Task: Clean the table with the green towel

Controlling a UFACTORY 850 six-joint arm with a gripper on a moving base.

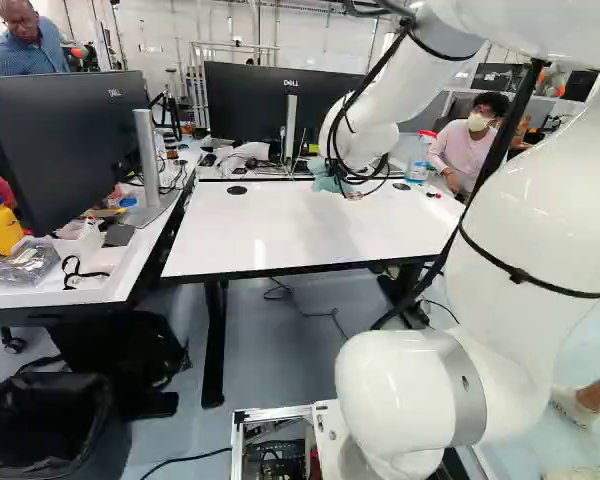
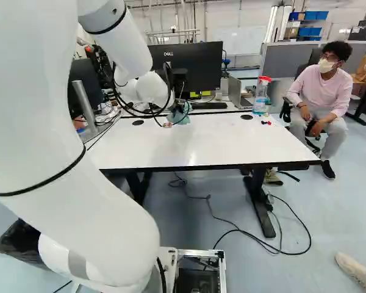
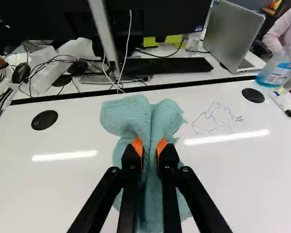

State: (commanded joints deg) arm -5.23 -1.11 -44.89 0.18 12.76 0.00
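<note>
Gripper (image 2: 175,114) pinches green towel (image 3: 128,116) between both pads, over white table (image 3: 63,184). Line drawing (image 3: 216,116) on tabletop: readable in wrist view only. Fingers hard to discern in base views; towel partly hidden behind them in wrist view; towel-table contact unclear.

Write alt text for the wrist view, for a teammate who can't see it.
The gripper pinches a blue-green towel over a white table. A thin line drawing marks the tabletop between the towel and a bottle; a keyboard and an open laptop sit beyond.
</note>
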